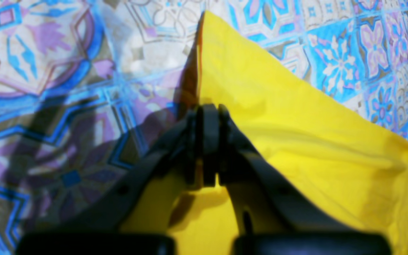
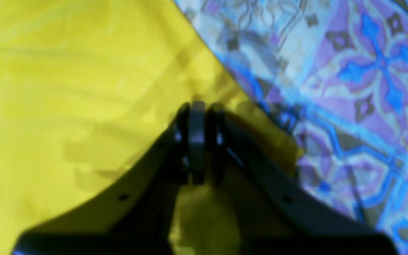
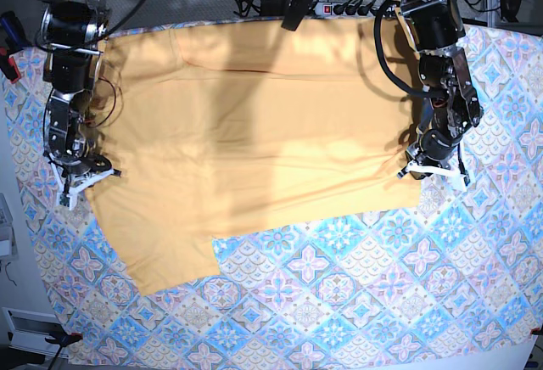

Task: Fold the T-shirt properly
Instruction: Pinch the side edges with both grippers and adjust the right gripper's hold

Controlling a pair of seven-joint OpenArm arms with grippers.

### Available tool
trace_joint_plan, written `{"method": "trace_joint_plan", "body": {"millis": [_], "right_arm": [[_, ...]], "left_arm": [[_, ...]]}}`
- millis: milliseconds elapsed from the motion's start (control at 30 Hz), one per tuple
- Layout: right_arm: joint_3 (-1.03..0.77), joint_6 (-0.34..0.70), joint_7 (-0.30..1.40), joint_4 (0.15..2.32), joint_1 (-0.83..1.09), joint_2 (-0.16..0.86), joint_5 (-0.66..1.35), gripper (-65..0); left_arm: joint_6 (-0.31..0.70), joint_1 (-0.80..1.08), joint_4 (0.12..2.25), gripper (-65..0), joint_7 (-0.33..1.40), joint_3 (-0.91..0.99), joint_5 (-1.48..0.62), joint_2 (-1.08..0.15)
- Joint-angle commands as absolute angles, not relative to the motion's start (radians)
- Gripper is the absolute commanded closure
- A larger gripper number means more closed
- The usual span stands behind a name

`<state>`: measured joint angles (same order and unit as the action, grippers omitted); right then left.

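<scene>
The pale yellow-orange T-shirt lies spread flat on the patterned tablecloth, with one sleeve reaching toward the front. On the right of the base view, my left gripper sits at the shirt's side edge. The left wrist view shows this gripper shut, with yellow cloth pinched between the fingers. My right gripper is at the opposite side edge, on the left of the base view. Seen from the right wrist, it is shut on the shirt's border, beside the cloth's edge.
A blue-and-pink patterned tablecloth covers the table. Cables and a power strip lie behind the far edge. A red clamp sits at the left edge of the table.
</scene>
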<state>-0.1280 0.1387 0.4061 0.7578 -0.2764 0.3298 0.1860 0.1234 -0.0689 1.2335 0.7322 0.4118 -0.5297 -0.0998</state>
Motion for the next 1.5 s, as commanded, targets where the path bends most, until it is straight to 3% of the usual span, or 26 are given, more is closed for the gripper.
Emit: {"method": "trace_joint_plan", "body": {"millis": [0,200,400,833,1000,1100,1333,1467], "right_arm": [[-0.131,0.142,0.429,0.811,-0.271,0.346,0.185,-0.3],[-0.131,0.140,0.467,1.047,-0.186,0.348,0.185,-0.3],[-0.131,0.136,0.421,1.066,-0.223,0.344,0.182,-6.0],[-0.122,0.137,0.185,0.567,-0.446,0.343,0.179,-23.6],[-0.091,0.137,0.139,0.501,-0.463,0.343,0.179,-35.6],[-0.033,0.137,0.139,0.499,-0.470,0.343,0.179,-39.4],[0.071,0.139,0.140,0.498,-0.479,0.343,0.179,-37.6],[0.111,0.140,0.140,0.469,-0.486,0.343,0.180,-24.1]], "left_arm": [[0.130,-0.087,1.251,0.0,0.716,0.412,-0.538,-0.110],[0.130,-0.087,1.251,0.0,0.716,0.412,-0.538,-0.107],[0.130,-0.087,1.251,0.0,0.716,0.412,-0.538,-0.107],[0.130,-0.074,1.251,0.0,0.714,0.412,-0.538,-0.105],[0.130,-0.074,1.251,0.0,0.714,0.412,-0.538,-0.105],[0.130,-0.074,1.251,0.0,0.714,0.412,-0.538,-0.105],[0.130,-0.074,1.251,0.0,0.713,0.412,-0.538,-0.105],[0.130,-0.074,1.251,0.0,0.711,0.412,-0.538,-0.105]]}}
